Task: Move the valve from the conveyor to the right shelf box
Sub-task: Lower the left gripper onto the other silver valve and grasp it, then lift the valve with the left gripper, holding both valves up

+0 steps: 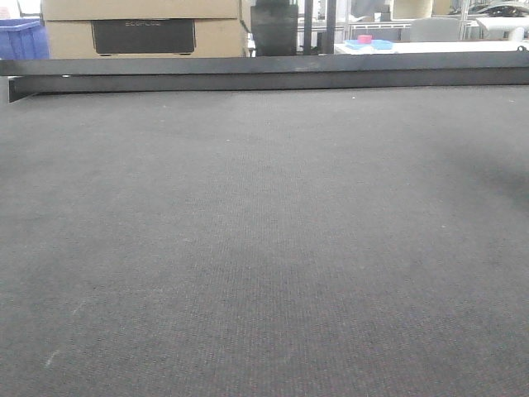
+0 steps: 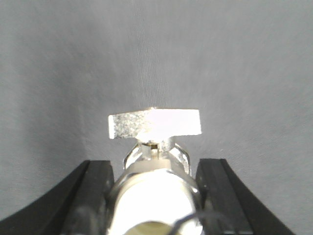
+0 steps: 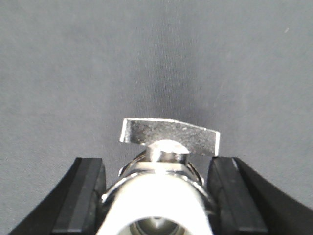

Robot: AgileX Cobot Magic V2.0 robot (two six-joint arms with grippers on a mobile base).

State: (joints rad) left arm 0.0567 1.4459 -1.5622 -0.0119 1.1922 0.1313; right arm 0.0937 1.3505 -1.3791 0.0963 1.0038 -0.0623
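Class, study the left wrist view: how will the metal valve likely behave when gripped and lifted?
The valve looks solid metal, so probably stiff and heavy for its size. Its shiny rounded body may slip in the left gripper. Set down, its flat wing handle would likely stop rolling.

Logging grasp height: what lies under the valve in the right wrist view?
Dark grey conveyor belt fills the view beyond the valve, which sits between the right gripper's fingers. Whether it touches is hidden by its body.

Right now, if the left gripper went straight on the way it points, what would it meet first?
Likely only the conveyor belt: beyond the valve between the left gripper fingers nothing else shows. Depth unclear.
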